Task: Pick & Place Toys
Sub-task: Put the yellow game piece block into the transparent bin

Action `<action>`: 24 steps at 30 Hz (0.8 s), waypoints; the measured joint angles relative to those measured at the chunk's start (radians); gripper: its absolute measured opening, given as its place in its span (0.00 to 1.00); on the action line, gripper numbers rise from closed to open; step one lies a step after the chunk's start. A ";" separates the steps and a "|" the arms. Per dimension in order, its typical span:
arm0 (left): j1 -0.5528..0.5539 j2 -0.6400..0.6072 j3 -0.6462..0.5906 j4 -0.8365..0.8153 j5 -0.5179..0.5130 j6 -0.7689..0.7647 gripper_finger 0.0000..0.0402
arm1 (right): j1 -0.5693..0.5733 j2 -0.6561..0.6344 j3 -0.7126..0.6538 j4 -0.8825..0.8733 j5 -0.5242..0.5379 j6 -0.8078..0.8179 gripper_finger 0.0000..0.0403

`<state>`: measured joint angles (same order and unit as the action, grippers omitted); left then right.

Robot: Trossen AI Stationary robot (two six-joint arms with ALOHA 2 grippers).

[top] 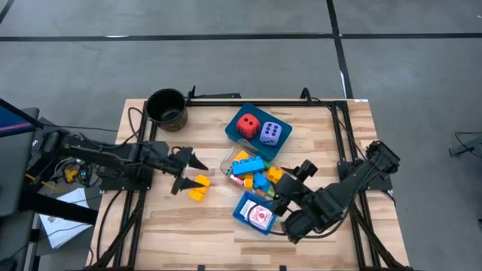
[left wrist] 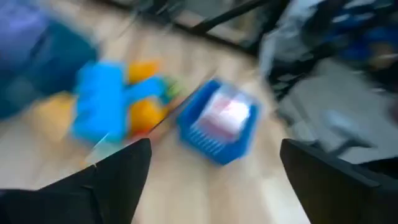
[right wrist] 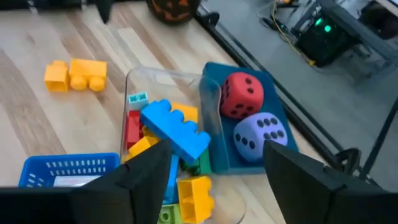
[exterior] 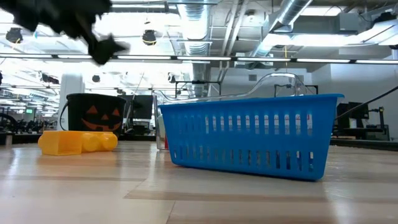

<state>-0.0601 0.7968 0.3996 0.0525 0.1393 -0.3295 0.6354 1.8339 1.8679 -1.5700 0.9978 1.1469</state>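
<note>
We hold the left gripper (top: 190, 172), fingers spread and empty, well above the yellow bricks (top: 199, 186), which lie crosswise, nearer it than the right gripper (top: 292, 181), also spread.

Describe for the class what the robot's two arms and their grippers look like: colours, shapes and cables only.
Both arms are black, built of jointed blocky segments. The left arm trails cables, with yellow wiring near its base. Left gripper: two slim, pointed black fingers. Right gripper: two black fingers, broad and flat in its wrist view. No markings are legible.
</note>
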 joint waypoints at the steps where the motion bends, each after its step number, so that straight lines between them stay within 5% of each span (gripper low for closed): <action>1: -0.025 0.002 0.022 0.019 0.000 0.004 0.87 | 0.001 -0.011 0.000 -0.001 0.007 -0.011 0.61; 4: -0.087 0.008 0.112 -0.018 -0.067 0.008 0.87 | 0.007 -0.034 0.001 -0.001 0.026 -0.044 0.60; 8: -0.129 0.055 0.253 -0.305 -0.290 -0.023 0.91 | 0.020 -0.059 0.001 -0.001 0.029 -0.079 0.59; 13: -0.146 0.201 0.379 -0.634 -0.479 -0.279 0.99 | 0.046 -0.078 0.001 -0.001 0.016 -0.104 0.59; 24: -0.146 0.583 0.406 -0.742 -0.437 -0.572 0.99 | 0.093 -0.083 0.001 -0.001 -0.002 -0.119 0.59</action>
<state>-0.2066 1.3799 0.8055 -0.6895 -0.2978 -0.9010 0.7287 1.7512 1.8687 -1.5707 0.9958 1.0283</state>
